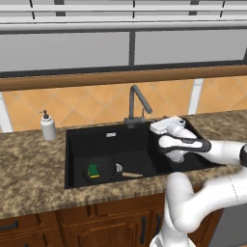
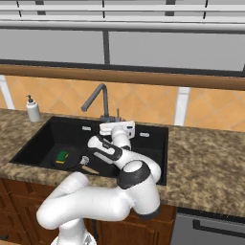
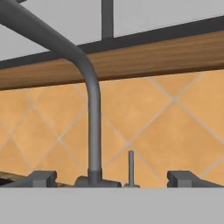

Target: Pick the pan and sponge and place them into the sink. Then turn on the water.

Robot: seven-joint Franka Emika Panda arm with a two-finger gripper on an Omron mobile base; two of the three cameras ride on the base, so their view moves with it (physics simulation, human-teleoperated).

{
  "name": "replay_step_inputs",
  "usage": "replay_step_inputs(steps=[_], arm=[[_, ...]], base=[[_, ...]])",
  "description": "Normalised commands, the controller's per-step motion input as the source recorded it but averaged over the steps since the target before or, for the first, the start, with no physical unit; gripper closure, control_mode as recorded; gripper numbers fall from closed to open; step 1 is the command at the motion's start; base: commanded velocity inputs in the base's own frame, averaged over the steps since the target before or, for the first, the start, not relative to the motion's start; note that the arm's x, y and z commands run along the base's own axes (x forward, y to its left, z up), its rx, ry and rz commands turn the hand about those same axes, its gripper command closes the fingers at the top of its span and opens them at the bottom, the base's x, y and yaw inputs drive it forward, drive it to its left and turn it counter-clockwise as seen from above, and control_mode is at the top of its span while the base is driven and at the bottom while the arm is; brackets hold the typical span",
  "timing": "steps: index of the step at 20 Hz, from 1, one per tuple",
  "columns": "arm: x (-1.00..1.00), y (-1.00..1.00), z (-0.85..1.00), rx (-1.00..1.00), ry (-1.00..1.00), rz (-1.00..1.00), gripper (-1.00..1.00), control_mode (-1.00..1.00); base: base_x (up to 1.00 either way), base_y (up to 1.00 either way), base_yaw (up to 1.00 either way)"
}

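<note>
No readable writing anywhere. The matte black sink (image 1: 77, 159) sat in speckled granite, with the green-and-yellow sponge (image 1: 93, 170) and the round black pan (image 1: 117, 172), its wooden handle pale, lying in its left basin. The gripper (image 3: 111, 178) stood wide and empty, facing the angular grey faucet (image 3: 92, 109).

My count — sink area
One sink (image 1: 77, 140), one faucet (image 1: 137, 99), one pan (image 1: 112, 172), one sponge (image 1: 93, 170), one soap dispenser (image 1: 47, 126) — one each.
</note>
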Motion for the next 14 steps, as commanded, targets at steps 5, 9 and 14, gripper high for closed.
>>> replay_step_inputs(steps=[5,9,14], arm=[[0.40,-0.08,0.00,0.02,0.00,0.00,-1.00,-1.00],[0.39,0.00,0.00,0.00,-0.02,0.00,-1.00,-1.00],[0.28,0.01,0.00,0.00,-0.01,0.00,-1.00,-1.00]], base=[[0.00,0.00,0.00],[0.00,0.00,0.00],[0.00,0.00,0.00]])
